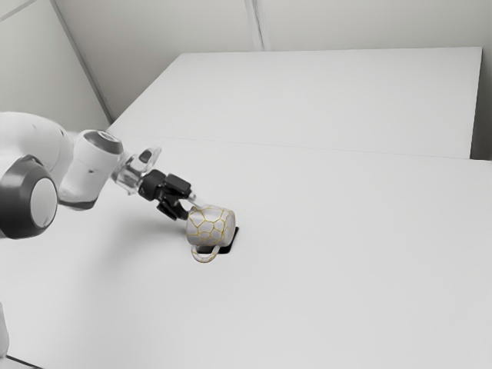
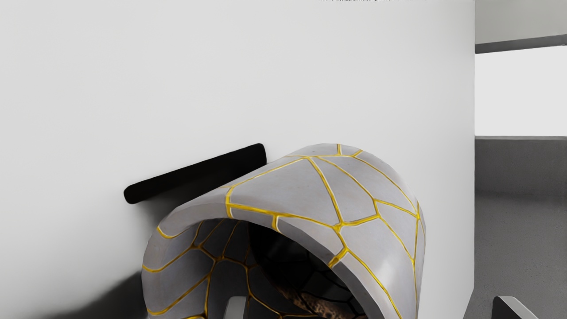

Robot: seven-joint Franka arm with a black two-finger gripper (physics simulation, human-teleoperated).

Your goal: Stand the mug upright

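Gold-veined mug (image 1: pixel 210 225), one, lying on its side; gripper (image 1: pixel 189 207), one, at its mouth — two fingers spread open; black slab (image 1: pixel 230 242), one, just beside; white table (image 1: pixel 346 246) — far edge well apart.

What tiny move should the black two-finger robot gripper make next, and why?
Probably close the black two-finger gripper gently: it stands open, one fingertip at the mouth of the pale, gold-veined round mug, the other outside its wall, and the mug lies sideways.
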